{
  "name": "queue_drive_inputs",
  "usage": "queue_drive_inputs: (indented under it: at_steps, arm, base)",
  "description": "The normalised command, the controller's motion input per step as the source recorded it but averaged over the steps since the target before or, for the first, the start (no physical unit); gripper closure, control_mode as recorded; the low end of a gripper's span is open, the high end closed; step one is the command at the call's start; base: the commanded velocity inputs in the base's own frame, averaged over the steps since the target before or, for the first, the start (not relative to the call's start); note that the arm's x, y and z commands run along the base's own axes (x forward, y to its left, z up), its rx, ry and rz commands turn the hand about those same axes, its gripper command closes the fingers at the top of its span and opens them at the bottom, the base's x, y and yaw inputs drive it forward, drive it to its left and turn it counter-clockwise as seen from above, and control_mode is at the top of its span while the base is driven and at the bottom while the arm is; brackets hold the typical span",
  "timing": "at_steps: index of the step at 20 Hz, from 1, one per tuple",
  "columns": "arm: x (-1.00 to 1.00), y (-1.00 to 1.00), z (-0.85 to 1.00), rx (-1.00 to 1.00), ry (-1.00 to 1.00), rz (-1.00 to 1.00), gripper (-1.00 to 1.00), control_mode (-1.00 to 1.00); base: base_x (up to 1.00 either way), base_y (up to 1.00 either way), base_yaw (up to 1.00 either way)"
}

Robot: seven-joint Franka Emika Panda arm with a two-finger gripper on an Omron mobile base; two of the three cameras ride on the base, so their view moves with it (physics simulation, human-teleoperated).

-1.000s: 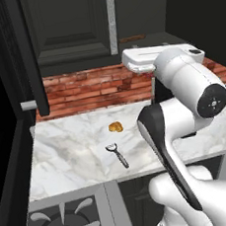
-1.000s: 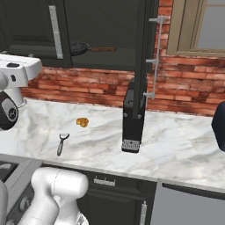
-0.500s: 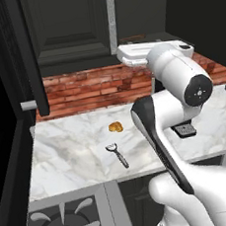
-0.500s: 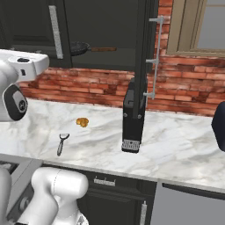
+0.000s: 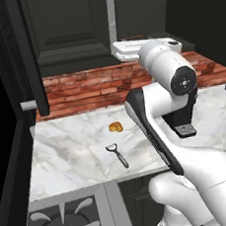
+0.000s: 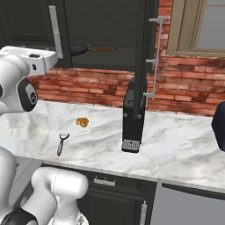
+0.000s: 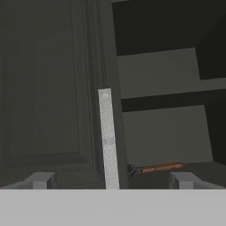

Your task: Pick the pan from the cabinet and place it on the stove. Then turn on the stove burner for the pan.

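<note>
The pan (image 6: 80, 47) lies on the lowest shelf of the open cabinet (image 6: 110, 26), its brown handle (image 6: 103, 49) pointing right. In the hand view only the pan's rim (image 7: 131, 169) and brown handle (image 7: 159, 167) show, low and right of the closed door's silver bar handle (image 7: 108, 141). My gripper (image 7: 111, 181) is open and holds nothing. It faces the closed door's edge, short of the pan. The white hand (image 5: 127, 48) hovers in front of the cabinet (image 5: 70, 25). The stove (image 5: 72, 219) sits at the lower left.
A small peeler (image 5: 118, 154) and an orange morsel (image 5: 115, 127) lie on the marble counter (image 5: 70, 154). A tall black block (image 6: 133, 118) stands on the counter. The open cabinet door (image 6: 144, 44) juts out edge-on with its bar handle (image 6: 156, 57). A brick backsplash (image 6: 96, 88) runs behind.
The hand has moved forward and up, toward the closed door's handle and the pan shelf. The jaws stayed open and nothing on the counter moved.
</note>
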Motion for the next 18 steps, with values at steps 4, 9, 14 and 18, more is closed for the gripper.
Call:
queue_drive_inputs:
  at_steps: [4, 9, 14, 18]
  arm:
    - [0.3, 0.09, -0.05, 0.0, 0.0, 0.0, -1.0, -1.0]
    - [0.06, 0.06, -0.01, -0.01, 0.03, 0.0, -1.0, -1.0]
    - [0.25, 0.0, 0.0, 0.0, 0.0, 0.0, -1.0, -1.0]
    - [0.39, 0.01, -0.01, 0.0, 0.01, 0.0, -1.0, -1.0]
  base:
    - [0.0, 0.0, 0.0]
    - [0.0, 0.0, 0.0]
    - [0.0, 0.0, 0.0]
    - [0.0, 0.0, 0.0]
